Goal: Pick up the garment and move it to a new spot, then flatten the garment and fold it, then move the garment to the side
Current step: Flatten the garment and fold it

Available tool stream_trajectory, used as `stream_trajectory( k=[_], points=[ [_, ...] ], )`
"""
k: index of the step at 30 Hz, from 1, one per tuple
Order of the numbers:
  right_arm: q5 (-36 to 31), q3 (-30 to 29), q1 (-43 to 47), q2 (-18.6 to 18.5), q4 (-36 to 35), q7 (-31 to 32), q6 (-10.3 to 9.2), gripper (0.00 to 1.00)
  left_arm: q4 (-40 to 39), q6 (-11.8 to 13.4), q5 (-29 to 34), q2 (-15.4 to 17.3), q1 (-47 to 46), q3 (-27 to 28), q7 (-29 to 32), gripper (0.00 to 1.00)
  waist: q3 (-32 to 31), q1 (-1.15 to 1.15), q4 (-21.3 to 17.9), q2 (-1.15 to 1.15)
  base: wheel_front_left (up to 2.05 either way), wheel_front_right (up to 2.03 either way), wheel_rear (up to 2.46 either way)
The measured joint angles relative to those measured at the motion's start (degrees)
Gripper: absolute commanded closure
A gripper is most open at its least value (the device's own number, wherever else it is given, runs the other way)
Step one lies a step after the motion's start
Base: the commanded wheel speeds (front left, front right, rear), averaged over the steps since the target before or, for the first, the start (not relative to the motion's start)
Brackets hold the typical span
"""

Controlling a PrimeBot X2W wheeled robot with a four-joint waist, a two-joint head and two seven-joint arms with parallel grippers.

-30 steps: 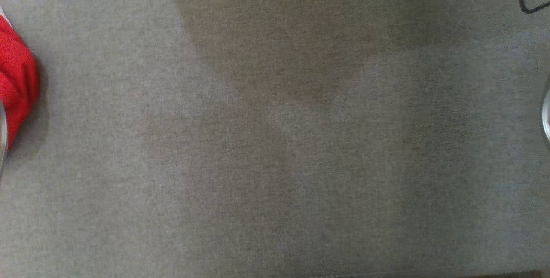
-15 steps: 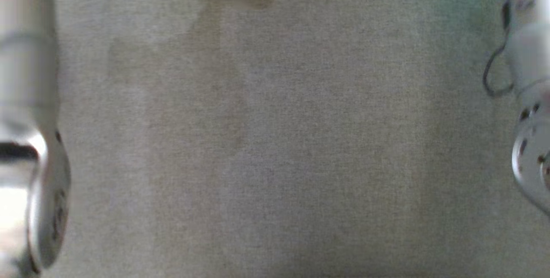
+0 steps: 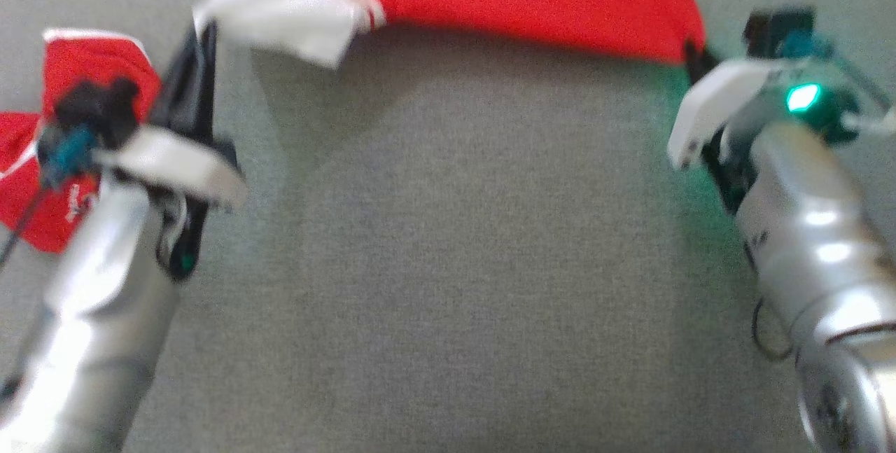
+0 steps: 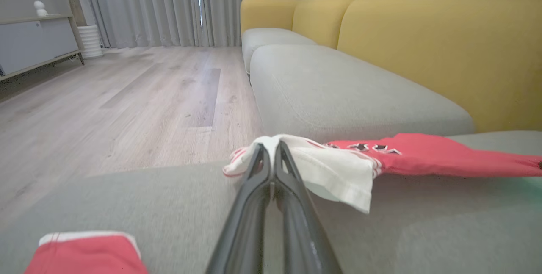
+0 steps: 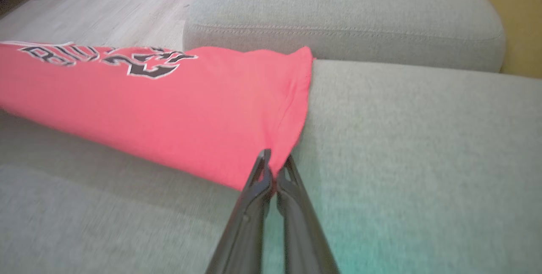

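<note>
Red jersey (image 3: pixel 560 5) with a white sleeve is held stretched over the far side of a grey sofa cushion (image 3: pixel 455 264). The left gripper (image 4: pixel 267 149) clamps its white sleeve at left. The right gripper (image 5: pixel 275 161) pinches its red corner at right.

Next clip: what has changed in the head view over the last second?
The head camera has shifted, so whether the shirt itself travelled can't be judged. Earlier it showed mostly bare cushion, then blurred arms at both edges. Now the left pincer is shut on the shirt's white sleeve and the right pincer on its red hem, the shirt stretched between them. Same: grey cushion beneath.
</note>
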Motion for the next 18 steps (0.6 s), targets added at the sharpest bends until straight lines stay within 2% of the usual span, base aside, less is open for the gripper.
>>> stream_trajectory(
  k=[3, 6, 10, 18],
  points=[
    [4.3, 3.2, 4.6, 0.1, -0.1, 0.9, 0.0, 1.0, -2.3, 0.0, -1.5, 1.7, 6.5, -1.6, 0.9, 1.0, -3.3, -0.01, 0.3, 0.0, 0.0, 0.0, 0.0],
    [9.6, 5.6, 8.5, -0.1, -2.3, 1.6, 0.0, 1.0, -5.8, 0.1, -2.6, 2.1, 12.2, -2.4, 1.5, 1.0, -6.2, 0.0, 0.6, 0.0, 0.0, 0.0, 0.0],
    [15.9, 10.9, 14.8, -0.4, -8.5, 4.0, 0.0, 1.0, -11.5, 2.2, -2.6, 3.7, 18.8, -2.9, 2.7, 1.0, -9.6, 0.0, 1.0, 0.0, 0.0, 0.0, 0.0],
    [27.3, 19.6, 27.9, -7.4, -23.1, 11.6, 0.0, 1.0, -23.4, 6.1, -3.4, 6.7, 31.6, -5.7, 7.3, 1.0, -15.1, 0.01, 0.9, 0.0, 0.0, 0.0, 0.0]
  ],
)
